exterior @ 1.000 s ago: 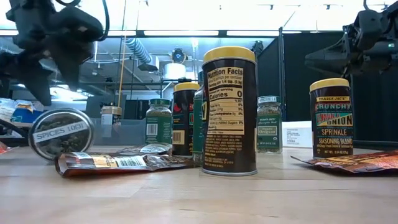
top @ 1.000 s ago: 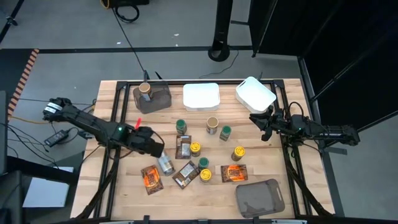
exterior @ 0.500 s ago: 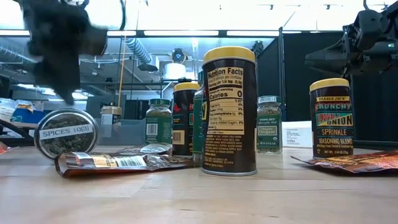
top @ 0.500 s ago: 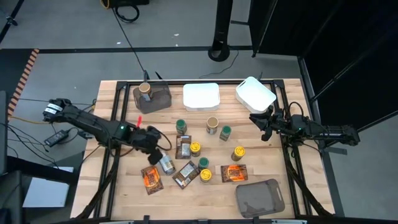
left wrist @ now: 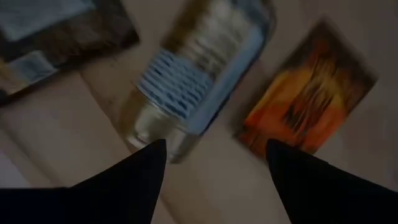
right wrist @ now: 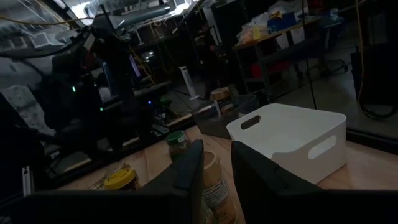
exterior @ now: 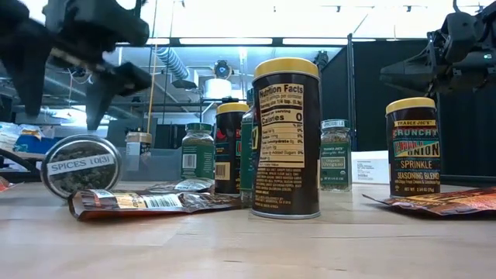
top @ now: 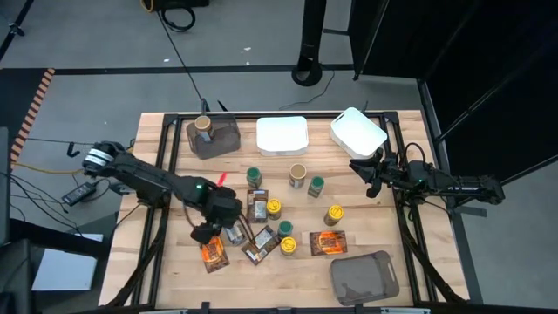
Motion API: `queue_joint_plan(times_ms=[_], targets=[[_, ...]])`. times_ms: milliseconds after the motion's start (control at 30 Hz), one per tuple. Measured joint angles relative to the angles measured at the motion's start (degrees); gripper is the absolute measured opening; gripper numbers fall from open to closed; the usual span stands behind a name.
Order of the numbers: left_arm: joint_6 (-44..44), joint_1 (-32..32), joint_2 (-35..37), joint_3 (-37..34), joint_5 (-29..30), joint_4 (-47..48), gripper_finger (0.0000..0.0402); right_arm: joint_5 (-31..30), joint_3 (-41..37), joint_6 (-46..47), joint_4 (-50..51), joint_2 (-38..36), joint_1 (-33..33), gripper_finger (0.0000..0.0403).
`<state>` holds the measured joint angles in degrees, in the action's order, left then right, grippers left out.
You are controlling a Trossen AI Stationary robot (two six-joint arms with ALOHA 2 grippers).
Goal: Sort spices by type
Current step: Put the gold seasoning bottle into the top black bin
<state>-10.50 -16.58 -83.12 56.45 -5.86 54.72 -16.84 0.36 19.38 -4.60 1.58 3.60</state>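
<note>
My left gripper hovers open above a clear jar that lies on its side on the table, touching nothing. An orange packet lies flat beside the jar. In the low view the open left gripper hangs over the jar's round end. Upright jars with yellow, green and tan lids stand mid-table among a brown packet and a second orange packet. My right gripper waits at the table's right side, its fingers a narrow gap apart.
Two white trays sit along the far edge. A brown-grey bin at far left holds one tan-lidded jar. Another bin lies at the near right. Another brown packet lies right of the fallen jar.
My left gripper has moved toward the table's near edge and a little right, from beside the spices to a place right over the fallen jar and the orange packet. It has also turned about. The right arm has kept still.
</note>
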Motion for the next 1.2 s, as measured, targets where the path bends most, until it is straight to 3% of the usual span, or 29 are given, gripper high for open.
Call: queue_joint_plan(times_ms=[267,467,700,1067,1200], targets=[[-5.7,0.4,-4.0,5.6,6.6,2.2,0.0282,0.0,0.0,0.0,0.0,0.0,0.0,0.0092],[-7.0,0.5,-1.7,7.3,6.4,0.7,0.0279,0.0,0.0,0.0,0.0,0.0,0.0,0.0092],[-14.4,0.3,-2.1,4.4,6.3,-2.2,0.0279,0.0,0.0,0.0,0.0,0.0,0.0,0.0092],[-17.6,0.8,-2.1,-1.4,2.7,-6.1,0.0279,0.0,0.0,0.0,0.0,0.0,0.0,0.0092],[-18.1,0.8,-2.1,-5.1,1.4,-13.2,0.0279,0.0,0.0,0.0,0.0,0.0,0.0,0.0092]])
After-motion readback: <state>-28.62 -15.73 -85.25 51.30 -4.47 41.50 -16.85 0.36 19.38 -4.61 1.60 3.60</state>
